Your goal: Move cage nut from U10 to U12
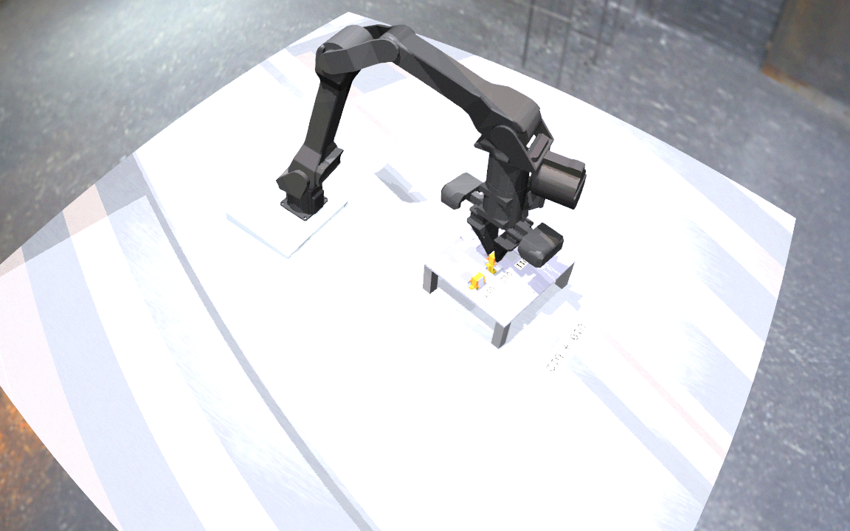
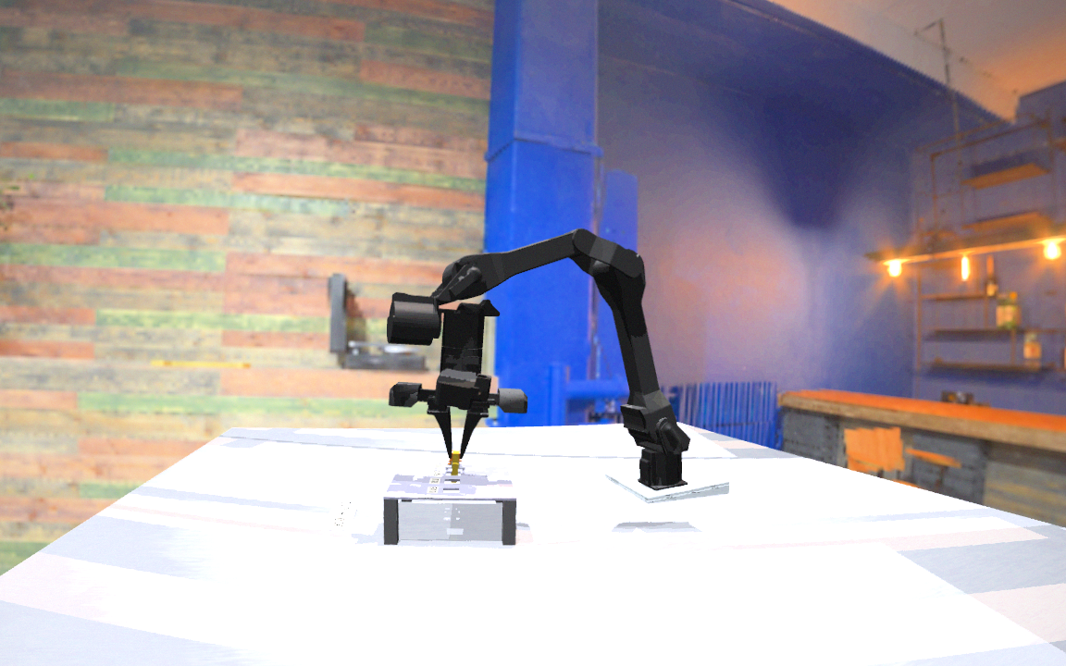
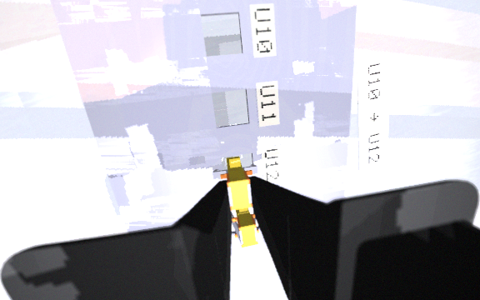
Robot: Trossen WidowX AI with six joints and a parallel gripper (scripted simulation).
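A black WidowX AI arm [image 1: 441,69] [image 2: 537,252] arches over a white table [image 1: 349,369] [image 2: 520,596], its gripper [image 1: 493,254] [image 2: 455,458] [image 3: 239,183] pointing down at a raised rail plate [image 1: 504,313] [image 2: 487,487] [image 3: 182,112] on dark legs. The claw is pinching a yellow cage nut [image 1: 491,263] [image 2: 455,463] [image 3: 238,193] between its tapered fingertips. In the wrist view, this nut overlaps the near part of hole U12 [image 3: 247,159], with small orange parts showing at 9 and 3 o'clock on it. Whether it is clipped in, and how its wings sit under the plate, cannot be told. From the nut, hole U11 [image 3: 232,108] and, farther off, hole U10 [image 3: 223,37] both lie at about 12 o'clock; both are unfilled. The second cage nut [image 1: 477,281] [image 3: 247,234] is at 6 o'clock in the wrist view and at 7 o'clock from the gripped nut in the top view. A printed "U10 → U12" label [image 1: 567,346] [image 2: 342,515] [image 3: 373,112] lies beyond the plate, at 2 o'clock from the gripped nut in the wrist view. The arm's pale base plate [image 1: 289,251] [image 2: 714,490] is well apart from the rail plate, toward 10 o'clock in the top view.
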